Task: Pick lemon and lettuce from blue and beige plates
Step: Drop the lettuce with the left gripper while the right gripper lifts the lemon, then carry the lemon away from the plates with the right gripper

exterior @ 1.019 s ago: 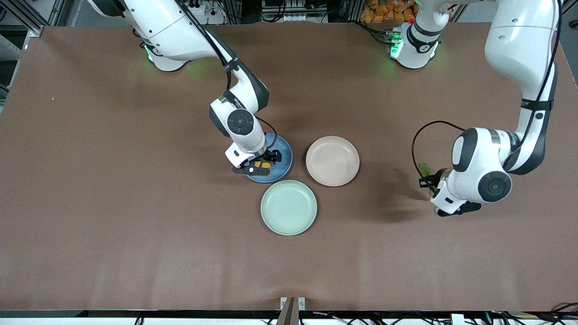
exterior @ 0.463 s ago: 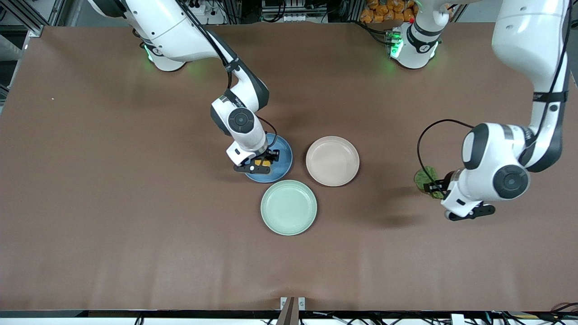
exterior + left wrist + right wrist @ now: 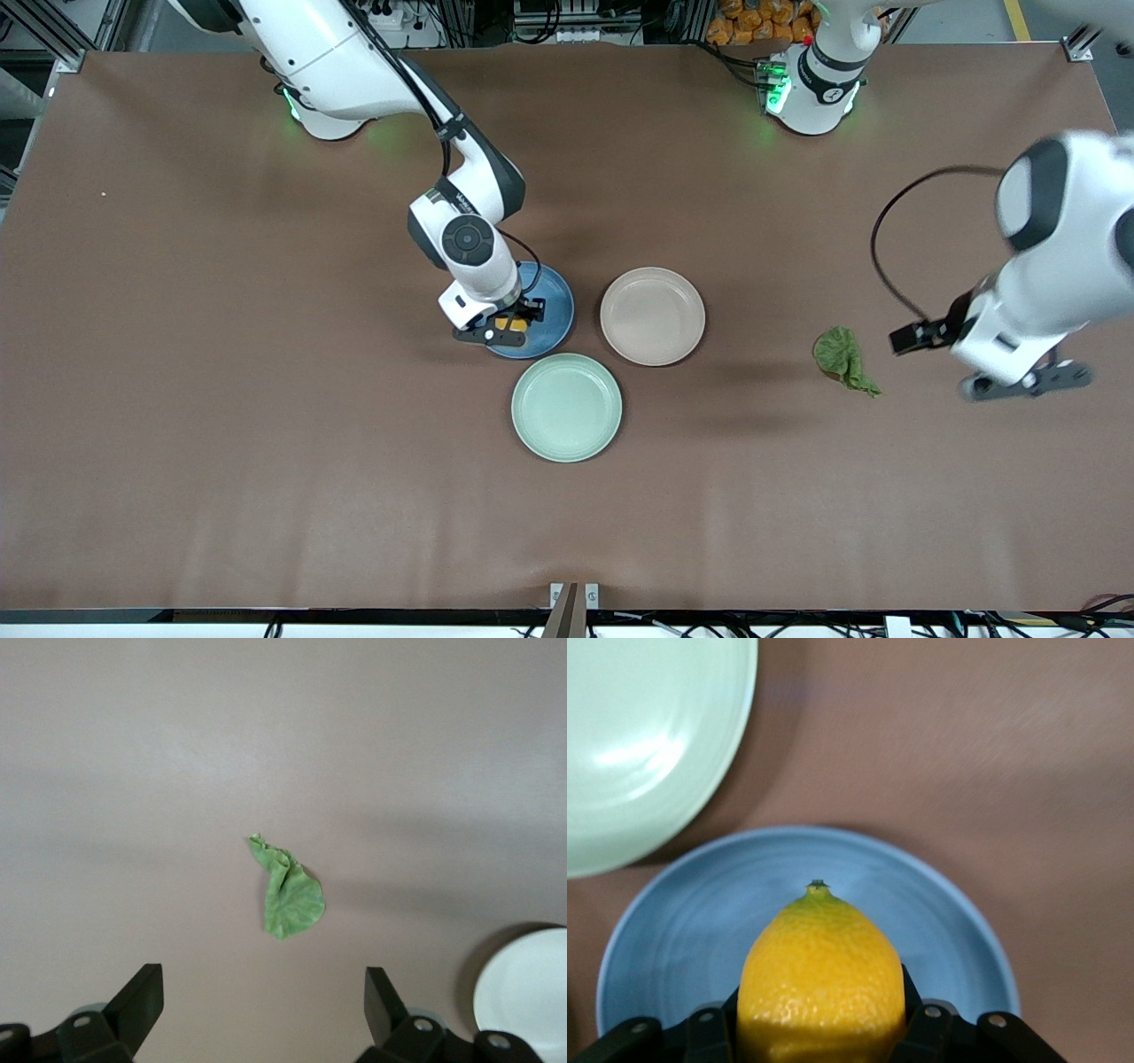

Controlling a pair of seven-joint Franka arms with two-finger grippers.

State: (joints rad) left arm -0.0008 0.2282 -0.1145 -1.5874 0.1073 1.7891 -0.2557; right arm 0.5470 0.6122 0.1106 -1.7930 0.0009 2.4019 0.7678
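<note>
Left arm (image 3: 1054, 266) blurred — edge-cropped

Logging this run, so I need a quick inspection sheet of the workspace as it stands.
Surface: brown table, bare around the plates.
Job's things: lemon over blue plate, in right gripper; lettuce lies on table toward the left arm's end; beige plate empty.
Clutter: mint plate, empty, nearest the camera.
Grippers: right gripper shut on lemon; left gripper open above lettuce.
Cables: black cable loops at left wrist.
Surroundings: arm bases, frame rails along the table edge.
</note>
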